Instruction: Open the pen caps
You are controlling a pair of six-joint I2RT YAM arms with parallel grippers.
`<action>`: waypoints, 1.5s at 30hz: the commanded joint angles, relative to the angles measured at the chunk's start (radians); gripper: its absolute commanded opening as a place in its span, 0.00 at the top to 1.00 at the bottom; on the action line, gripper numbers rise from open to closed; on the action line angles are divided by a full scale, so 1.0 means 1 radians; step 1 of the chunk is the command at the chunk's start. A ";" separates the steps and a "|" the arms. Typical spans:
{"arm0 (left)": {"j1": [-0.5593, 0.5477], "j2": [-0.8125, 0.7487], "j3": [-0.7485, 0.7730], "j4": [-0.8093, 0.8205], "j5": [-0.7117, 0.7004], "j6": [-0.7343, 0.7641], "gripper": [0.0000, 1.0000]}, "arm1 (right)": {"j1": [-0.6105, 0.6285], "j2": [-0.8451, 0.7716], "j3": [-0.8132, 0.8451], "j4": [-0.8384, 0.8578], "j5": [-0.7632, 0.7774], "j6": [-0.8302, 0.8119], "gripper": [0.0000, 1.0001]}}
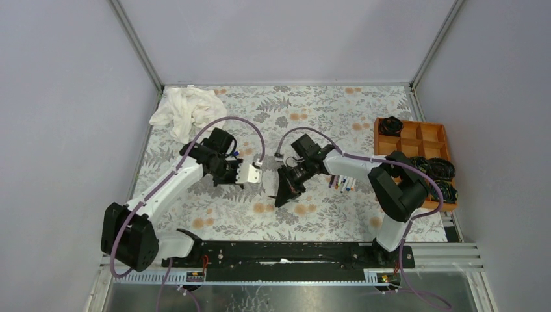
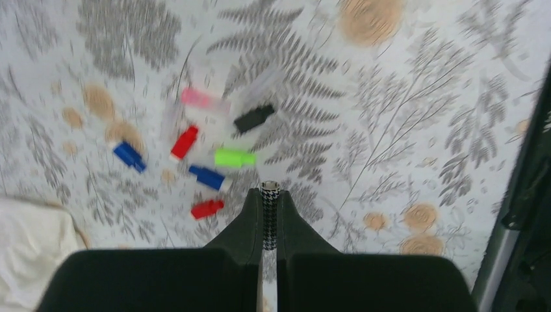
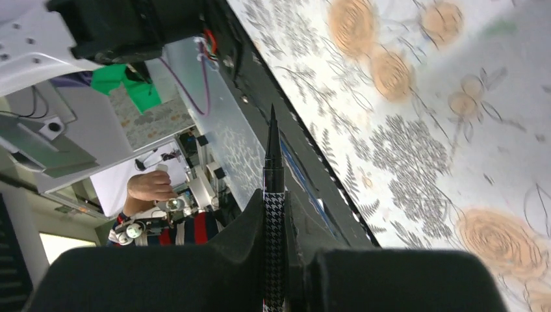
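Note:
My left gripper (image 2: 269,196) is shut on a short black-and-white houndstooth pen cap (image 2: 269,218) whose silver-rimmed open end points away from me. My right gripper (image 3: 275,203) is shut on the matching houndstooth pen (image 3: 273,227), and its bare black tip (image 3: 272,133) sticks out past the fingers. In the top view the two grippers (image 1: 255,174) (image 1: 284,188) hang close together above the table's middle. Several loose pen caps lie on the cloth below the left gripper: blue (image 2: 128,156), red (image 2: 184,142), pink (image 2: 205,99), black (image 2: 253,118), green (image 2: 234,158). More pens (image 1: 341,183) lie right of the right gripper.
A crumpled white cloth (image 1: 185,110) lies at the back left. An orange compartment tray (image 1: 416,140) with black coiled cables (image 1: 434,168) stands at the right edge. The black rail (image 1: 286,250) with the arm bases runs along the near edge.

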 commanded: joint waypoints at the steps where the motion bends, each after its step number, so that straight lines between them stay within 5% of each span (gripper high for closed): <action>1: 0.094 0.048 0.031 0.071 -0.075 0.040 1.00 | 0.001 -0.089 -0.031 -0.092 0.078 -0.034 1.00; 5: 0.128 0.086 0.013 0.220 -0.020 -0.079 1.00 | -0.047 -0.165 -0.029 -0.091 0.216 -0.002 1.00; 12: 0.162 0.238 -0.016 0.472 -0.024 -0.342 1.00 | -0.244 -0.347 -0.120 -0.136 0.766 0.078 1.00; 24: 0.190 0.440 0.046 0.529 -0.034 -0.487 0.95 | -0.352 -0.380 -0.206 -0.081 1.227 0.135 1.00; 32: 0.190 0.426 0.082 0.447 -0.019 -0.495 0.63 | -0.364 -0.268 -0.175 -0.043 1.291 0.131 1.00; 40: 0.192 0.337 0.132 0.364 0.037 -0.506 0.12 | -0.373 -0.209 -0.163 -0.018 1.294 0.130 0.93; 45: 0.194 0.294 0.194 0.301 0.052 -0.531 0.02 | -0.376 -0.202 -0.167 -0.013 1.289 0.133 0.85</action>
